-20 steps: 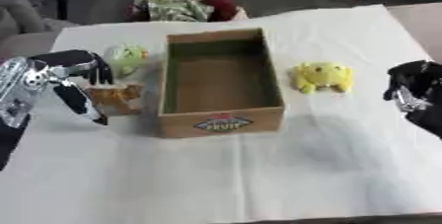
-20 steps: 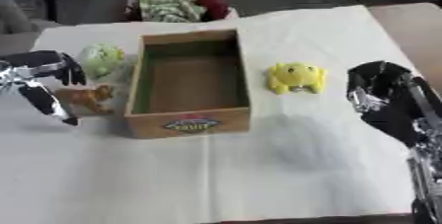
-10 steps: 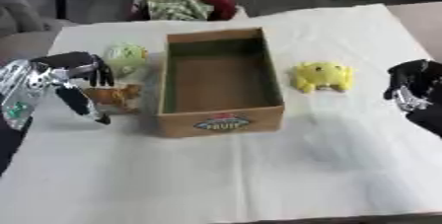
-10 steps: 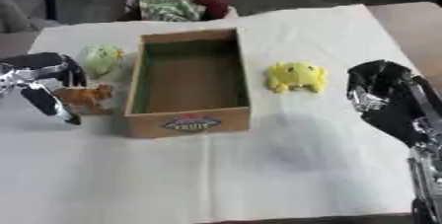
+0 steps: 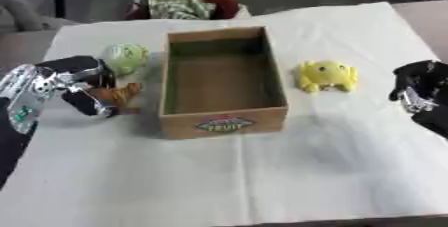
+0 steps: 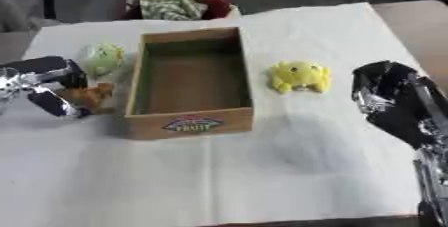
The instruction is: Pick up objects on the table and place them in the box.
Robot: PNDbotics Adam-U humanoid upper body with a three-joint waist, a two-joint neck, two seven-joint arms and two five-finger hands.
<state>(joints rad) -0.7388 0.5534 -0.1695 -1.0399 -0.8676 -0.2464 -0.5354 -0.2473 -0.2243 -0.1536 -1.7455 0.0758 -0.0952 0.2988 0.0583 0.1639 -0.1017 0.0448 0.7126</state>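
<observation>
Box (image 5: 223,121) mid-table, two toys (image 5: 118,95) left, one toy (image 5: 327,75) right

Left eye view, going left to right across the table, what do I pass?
Left robot hand → brown toy → box → yellow toy → right robot hand. The green toy above the brown one overlaps it sideways, so it is left out.

The cloth (image 5: 262,181) is white. The box (image 5: 223,121) is tan cardboard, its label (image 5: 224,124) red and blue. At 3 o'clock, a yellow toy (image 5: 327,75); at 10 o'clock, a pale green toy (image 5: 125,57); at 9, an orange-brown toy (image 5: 116,95).
</observation>
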